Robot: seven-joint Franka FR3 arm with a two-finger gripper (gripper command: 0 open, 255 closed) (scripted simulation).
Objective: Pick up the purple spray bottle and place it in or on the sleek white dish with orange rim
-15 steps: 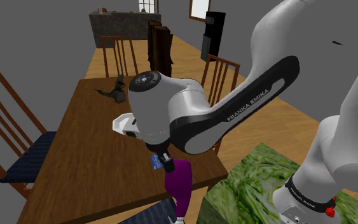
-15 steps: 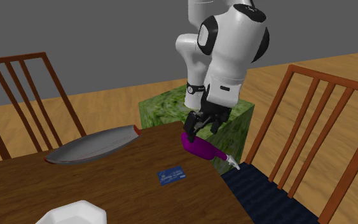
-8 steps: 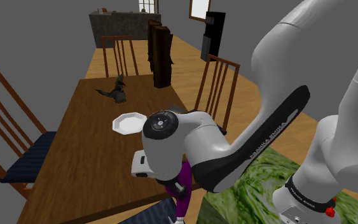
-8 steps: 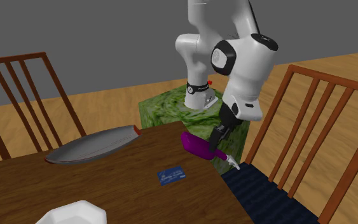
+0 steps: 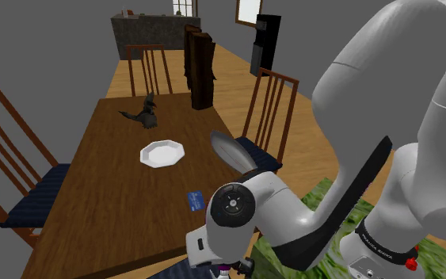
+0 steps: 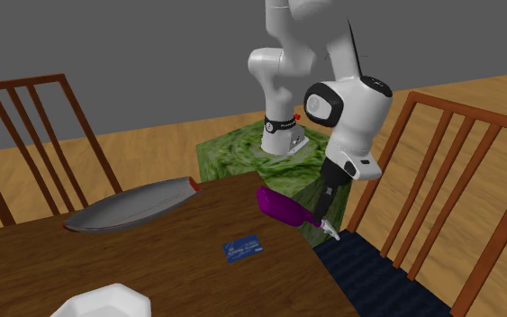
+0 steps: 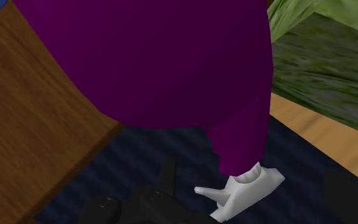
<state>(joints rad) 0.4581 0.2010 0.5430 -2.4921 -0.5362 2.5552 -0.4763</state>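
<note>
The purple spray bottle (image 6: 281, 206) lies on its side at the table's corner, its white nozzle (image 6: 330, 231) poking over the edge above a chair seat. My gripper (image 6: 321, 214) hangs at the bottle's neck end, pointing down. In the wrist view the purple body (image 7: 152, 63) looms close and the white nozzle (image 7: 244, 191) sits between my open fingers (image 7: 107, 207), which do not touch it. The dish (image 6: 130, 207) is a long grey shell with an orange-red rim, lying on the table (image 6: 170, 261) toward the second exterior view's left; it also shows in the shoulder view (image 5: 230, 149).
A blue card (image 6: 242, 247) lies beside the bottle. A white octagonal bowl (image 5: 162, 153) and a dark figurine (image 5: 146, 112) stand further along the table. Wooden chairs (image 6: 440, 180) ring the table, one with a dark blue seat (image 6: 377, 270) under the nozzle. My green stand (image 6: 242, 158) is behind.
My arm has swung from above the bottle's body out and down to its nozzle end at the table corner. The bottle and dish have not moved.
</note>
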